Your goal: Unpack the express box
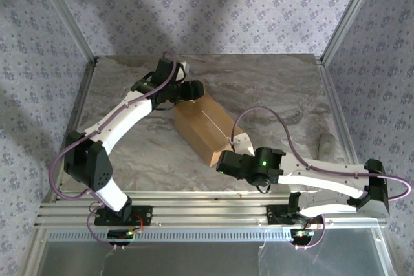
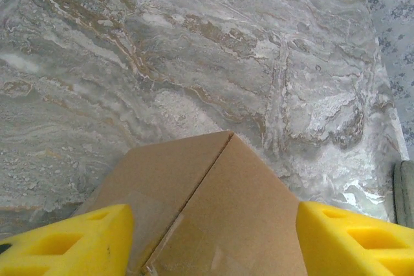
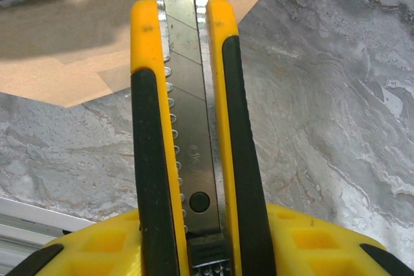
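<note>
Mid-table between the arms, the express box (image 1: 206, 127) looks light and stiff, best steadied by its side walls, where the spread left gripper (image 2: 213, 240) straddles its far end while the right gripper (image 3: 207, 250) pinches a utility knife (image 3: 187, 127) at its near end.

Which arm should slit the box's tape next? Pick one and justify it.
Right. The right hand grips the knife, blade out, tip at the box's near end. The left hand hangs open over the far end, holding nothing.
</note>
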